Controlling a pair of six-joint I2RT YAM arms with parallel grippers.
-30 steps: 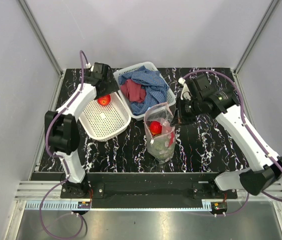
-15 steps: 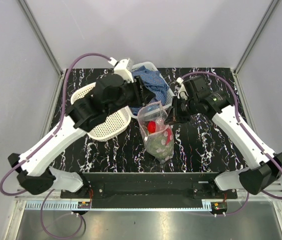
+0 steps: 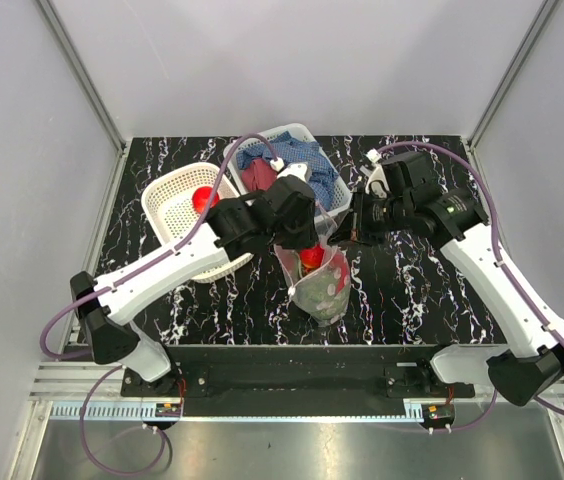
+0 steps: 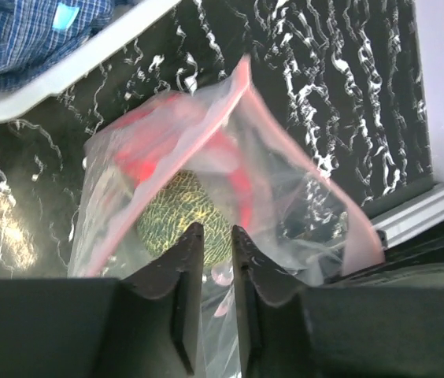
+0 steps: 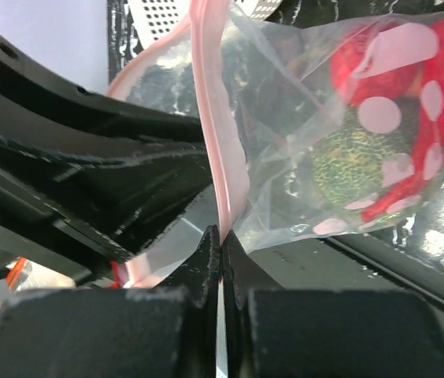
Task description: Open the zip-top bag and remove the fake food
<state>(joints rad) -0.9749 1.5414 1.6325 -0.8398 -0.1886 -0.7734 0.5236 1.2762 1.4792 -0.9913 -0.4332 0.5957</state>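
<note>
Right end effector (image 5: 220, 232): fingers pressed together on the pink zip strip at the mouth of the zip-top bag (image 5: 285, 118), film clamped flat between the pads. Left end effector (image 4: 216, 233): fingers nearly together, a narrow gap left, fingertips in the open bag mouth, above the food. The two end effectors sit at the bag mouth, near each other, left arm reaching across from the left, right arm from the right. Bag mouth gapes, rim lifted, lower end resting on the black marbled bench (image 3: 412, 290) at centre, toward the near edge. Fake food (image 4: 181, 211) inside the bag: a round green-yellow netted piece, a red round piece above it, a slim red curved piece alongside, all bunched low in the bag. Pale round dots show on the film in the right wrist view. Beyond the bag, a white perforated basket (image 3: 167, 190) to the left holds one red round fruit (image 3: 202, 198). A second white basket (image 3: 297, 132) behind the bag holds a blue checked cloth (image 3: 307, 160) and a dark red cloth (image 3: 262, 178).
</note>
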